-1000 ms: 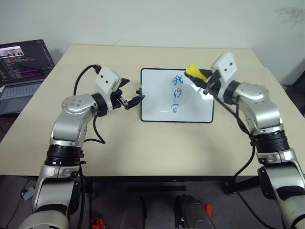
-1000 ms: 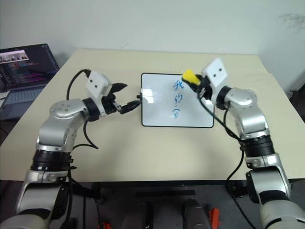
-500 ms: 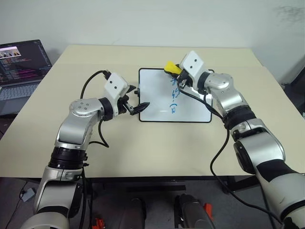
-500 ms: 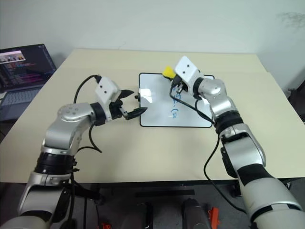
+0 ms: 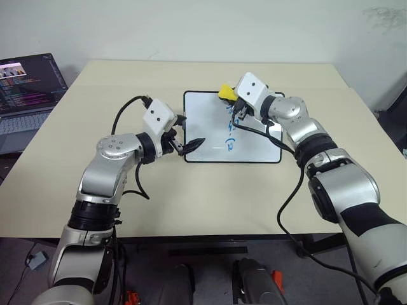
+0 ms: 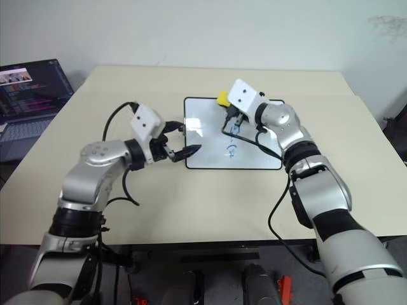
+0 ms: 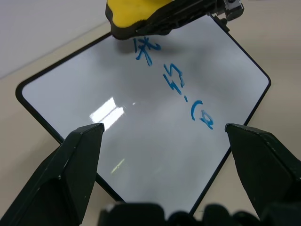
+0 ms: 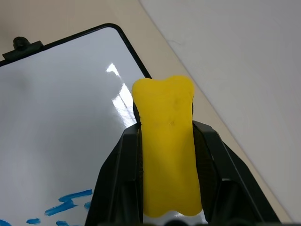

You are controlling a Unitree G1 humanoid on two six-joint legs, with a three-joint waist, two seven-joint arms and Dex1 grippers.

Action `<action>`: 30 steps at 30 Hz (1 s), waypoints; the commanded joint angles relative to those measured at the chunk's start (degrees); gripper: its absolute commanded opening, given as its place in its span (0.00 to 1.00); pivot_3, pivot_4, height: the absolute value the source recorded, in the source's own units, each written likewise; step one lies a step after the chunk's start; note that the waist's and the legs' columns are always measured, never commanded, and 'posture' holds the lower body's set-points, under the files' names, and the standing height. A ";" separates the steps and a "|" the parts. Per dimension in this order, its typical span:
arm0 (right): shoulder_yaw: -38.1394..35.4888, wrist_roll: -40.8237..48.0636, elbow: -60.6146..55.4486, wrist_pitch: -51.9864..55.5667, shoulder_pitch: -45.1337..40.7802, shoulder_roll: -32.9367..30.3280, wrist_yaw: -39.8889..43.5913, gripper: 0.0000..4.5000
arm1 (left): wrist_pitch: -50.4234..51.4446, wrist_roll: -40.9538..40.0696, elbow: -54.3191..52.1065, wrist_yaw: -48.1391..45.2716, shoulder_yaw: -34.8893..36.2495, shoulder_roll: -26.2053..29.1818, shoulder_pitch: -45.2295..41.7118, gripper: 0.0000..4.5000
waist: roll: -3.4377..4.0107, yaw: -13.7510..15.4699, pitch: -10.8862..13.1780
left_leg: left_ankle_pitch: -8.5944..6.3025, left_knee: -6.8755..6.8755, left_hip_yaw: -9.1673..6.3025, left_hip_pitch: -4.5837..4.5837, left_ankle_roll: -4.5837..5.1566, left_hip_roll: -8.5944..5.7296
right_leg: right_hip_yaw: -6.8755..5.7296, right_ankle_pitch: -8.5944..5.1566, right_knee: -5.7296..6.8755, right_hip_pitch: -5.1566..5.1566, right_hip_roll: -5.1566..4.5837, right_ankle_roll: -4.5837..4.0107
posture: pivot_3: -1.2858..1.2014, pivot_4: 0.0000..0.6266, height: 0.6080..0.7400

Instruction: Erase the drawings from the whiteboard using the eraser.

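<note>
On the surface: we see the whiteboard [image 5: 210, 136] lying flat near the middle of the beige surface [image 5: 191, 197], its long sides running left to right.

Whiteboard: white and glossy, with a thin black frame and rounded corners; a small black knob [image 8: 20, 43] sits on one short side.

Drawings: blue marker strokes [image 7: 188, 92] stand in one column down the middle of the board. In the left wrist view we count about three groups of strokes, and the top group lies partly under the eraser.

Eraser: the yellow eraser [image 8: 168, 141] is over the far edge of the whiteboard, at the top end of the column of drawings. In the left wrist view its dark underside is held above the board, over the first strokes.

Right claw: the right claw [image 6: 232, 117] is clamped on the eraser; we see one black finger [image 8: 117, 179] pressed to each long side of the yellow block. It reaches over the board from the right side.

Left claw: the left claw [image 5: 187, 145] has its fingers spread wide, with nothing between them. It is at the left short side of the whiteboard, and its tips [image 7: 84, 141] stand over the near-left part of the board. They do not touch the frame.

Eraser and left claw: well apart, with the bare white part of the board between them.

Laptop: an open laptop [image 5: 28, 86] stands at the far left, away from the board.
</note>
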 commanded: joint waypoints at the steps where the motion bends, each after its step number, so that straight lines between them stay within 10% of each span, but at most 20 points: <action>1: 0.50 -2.18 0.42 -1.47 -2.52 -0.71 -2.32 0.24 | -0.33 -0.36 -2.38 -0.18 0.85 0.66 -0.34 1.00 | 0.00 0.01 0.00 | 0.00 0.00 0.00 0.00 0.00 0.00 | 0.00 0.00 0.00 0.00 0.00 0.00 | 0.52 0.24 1.00; 30: 0.10 -4.80 3.47 5.03 0.89 2.19 -1.78 0.24 | 1.40 -1.17 -4.30 -0.13 1.44 2.17 2.25 1.00 | 0.00 -0.18 0.00 | 0.01 0.03 -0.01 0.11 0.00 0.00 | 0.03 0.00 0.09 0.08 0.02 -0.03 | 0.52 0.24 1.00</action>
